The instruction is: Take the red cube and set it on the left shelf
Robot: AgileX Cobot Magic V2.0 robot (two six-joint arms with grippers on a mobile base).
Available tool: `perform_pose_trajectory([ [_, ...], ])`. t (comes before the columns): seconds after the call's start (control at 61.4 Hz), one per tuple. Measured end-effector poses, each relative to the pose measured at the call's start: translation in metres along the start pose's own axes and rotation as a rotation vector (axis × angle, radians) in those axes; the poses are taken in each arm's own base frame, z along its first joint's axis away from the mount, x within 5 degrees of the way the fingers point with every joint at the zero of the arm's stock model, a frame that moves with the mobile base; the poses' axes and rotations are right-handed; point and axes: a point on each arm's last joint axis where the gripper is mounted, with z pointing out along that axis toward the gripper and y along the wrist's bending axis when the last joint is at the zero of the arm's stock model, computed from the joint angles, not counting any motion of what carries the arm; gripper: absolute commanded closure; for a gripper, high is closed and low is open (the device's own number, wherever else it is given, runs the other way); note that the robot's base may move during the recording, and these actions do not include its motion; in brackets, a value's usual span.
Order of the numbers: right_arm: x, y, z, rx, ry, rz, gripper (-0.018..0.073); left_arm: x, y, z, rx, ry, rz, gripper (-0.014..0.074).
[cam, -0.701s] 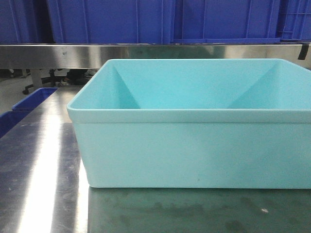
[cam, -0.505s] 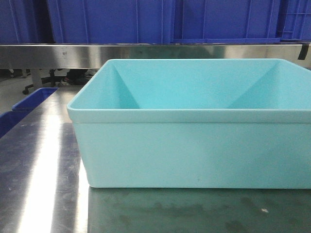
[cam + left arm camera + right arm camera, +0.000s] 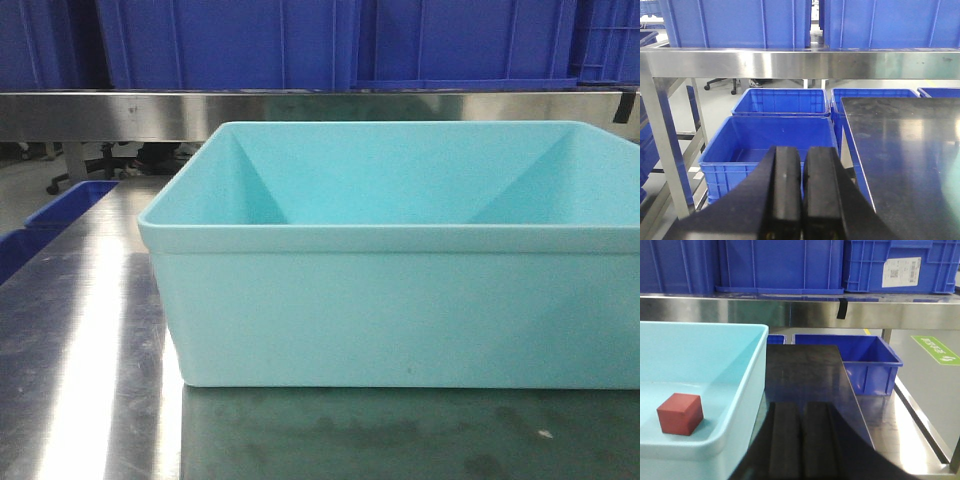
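Moved: nothing in the front view; the teal tub [image 3: 400,310] sits on the table [image 3: 90,340] just as it did a moment ago.
Cube: the red cube [image 3: 680,413] lies on the tub's floor, near the tub wall closest to my right wrist, and nothing of mine touches it.
Right fingers: my right fingers [image 3: 796,440] are pressed together and empty, outside the tub, just beside its right wall.
Left fingers: my left fingers [image 3: 797,190] are also closed and empty. Only the tub's edge shows in that view, and they hang off the table edge above the low crates [image 3: 775,145].
Shelf: the left shelf [image 3: 790,62] runs behind the tub, above its rim, and carries big blue crates [image 3: 735,22].
Done: nothing yet, as I judge it.
Left: opening, reaching into the tub, gripping, lifting, then placing on the shelf.
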Motion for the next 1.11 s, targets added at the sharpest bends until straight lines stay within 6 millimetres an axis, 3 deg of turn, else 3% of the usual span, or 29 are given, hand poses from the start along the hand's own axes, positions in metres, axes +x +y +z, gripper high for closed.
perform_pose_trajectory([
  [0.358, -0.015, 0.0, -0.001, -0.002, -0.116, 0.026, 0.0503, 0.0, 0.0, 0.0, 0.0, 0.0, 0.0, 0.0495],
  [0.407, -0.026, 0.001, -0.003, -0.003, -0.129, 0.025, 0.0506, 0.0, 0.0, 0.0, 0.0, 0.0, 0.0, 0.0495],
  [0.587, -0.105, 0.003, -0.008, -0.007, -0.09, 0.005, 0.0511, 0.0, 0.0, 0.0, 0.0, 0.0, 0.0, 0.0495],
  [0.733, -0.151, 0.006, 0.011, -0.024, 0.05, 0.002, 0.0511, 0.0, 0.0, 0.0, 0.0, 0.0, 0.0, 0.0495],
  [0.864, -0.176, 0.016, 0.04, -0.109, 0.188, 0.006, 0.0511, 0.0, 0.0, 0.0, 0.0, 0.0, 0.0, 0.0495],
  [1.108, -0.193, 0.06, 0.11, -0.312, 0.505, -0.051, 0.051, 0.0, 0.0, 0.0, 0.0, 0.0, 0.0, 0.0495],
])
